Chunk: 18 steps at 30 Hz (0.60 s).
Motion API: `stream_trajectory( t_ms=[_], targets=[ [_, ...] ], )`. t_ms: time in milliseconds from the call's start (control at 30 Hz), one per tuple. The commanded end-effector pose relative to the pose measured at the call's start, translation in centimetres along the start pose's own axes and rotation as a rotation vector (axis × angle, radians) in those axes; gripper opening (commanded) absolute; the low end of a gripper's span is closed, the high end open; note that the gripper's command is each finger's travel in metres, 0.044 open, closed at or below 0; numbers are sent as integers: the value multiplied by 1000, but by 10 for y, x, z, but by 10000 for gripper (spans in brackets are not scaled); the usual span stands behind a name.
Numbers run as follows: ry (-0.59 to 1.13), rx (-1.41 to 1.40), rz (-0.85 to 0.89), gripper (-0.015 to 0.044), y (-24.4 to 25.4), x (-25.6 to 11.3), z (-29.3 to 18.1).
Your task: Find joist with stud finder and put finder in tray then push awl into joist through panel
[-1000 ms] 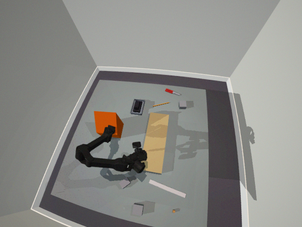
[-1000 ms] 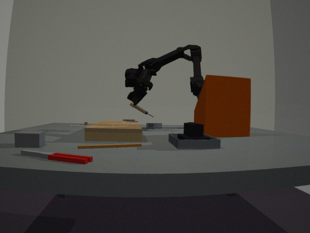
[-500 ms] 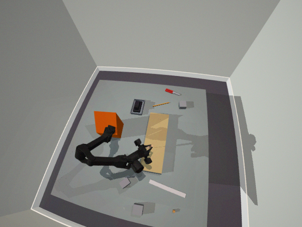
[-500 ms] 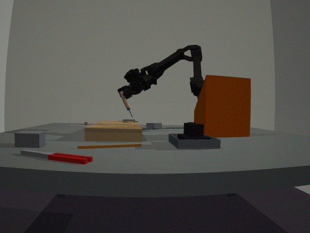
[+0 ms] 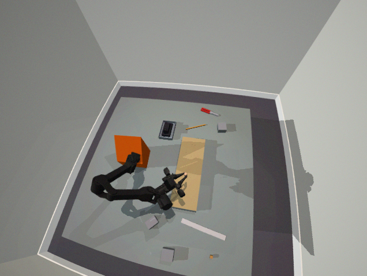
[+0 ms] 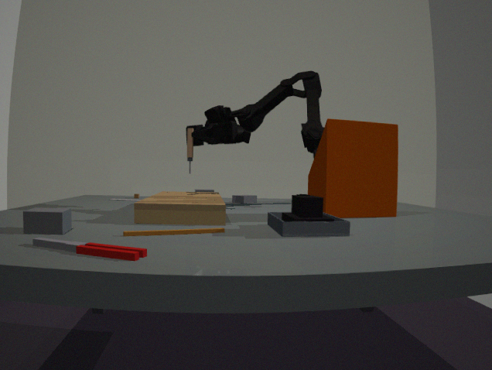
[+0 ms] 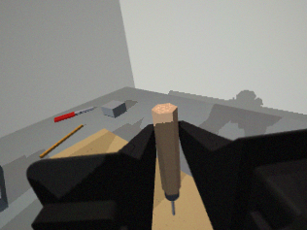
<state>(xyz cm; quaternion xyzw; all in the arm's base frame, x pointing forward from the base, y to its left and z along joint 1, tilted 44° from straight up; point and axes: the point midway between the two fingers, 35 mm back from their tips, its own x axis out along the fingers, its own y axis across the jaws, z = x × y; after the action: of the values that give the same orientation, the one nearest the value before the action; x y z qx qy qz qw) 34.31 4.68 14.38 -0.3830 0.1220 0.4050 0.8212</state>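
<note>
The fingers of the gripper were closed on the wooden handle of the awl, which hung upright, point down, above the floor panel without touching it. The black stud finder sat in the grey tray, near the panel's far end from the gripper.

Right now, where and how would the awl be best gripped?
By its wooden handle, fingers closing from opposite sides, arm reaching in level: the awl hangs upright, point down, and the long faceted handle offers flats, leaving the thin spike free.
</note>
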Motion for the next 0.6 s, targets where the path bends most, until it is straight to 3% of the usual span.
stream_trajectory(
  t_ms=[0, 567],
  targets=[
    [-13, -11, 2, 0, 1, 0, 1],
    [-12, -12, 3, 0, 0, 2, -12]
  ],
)
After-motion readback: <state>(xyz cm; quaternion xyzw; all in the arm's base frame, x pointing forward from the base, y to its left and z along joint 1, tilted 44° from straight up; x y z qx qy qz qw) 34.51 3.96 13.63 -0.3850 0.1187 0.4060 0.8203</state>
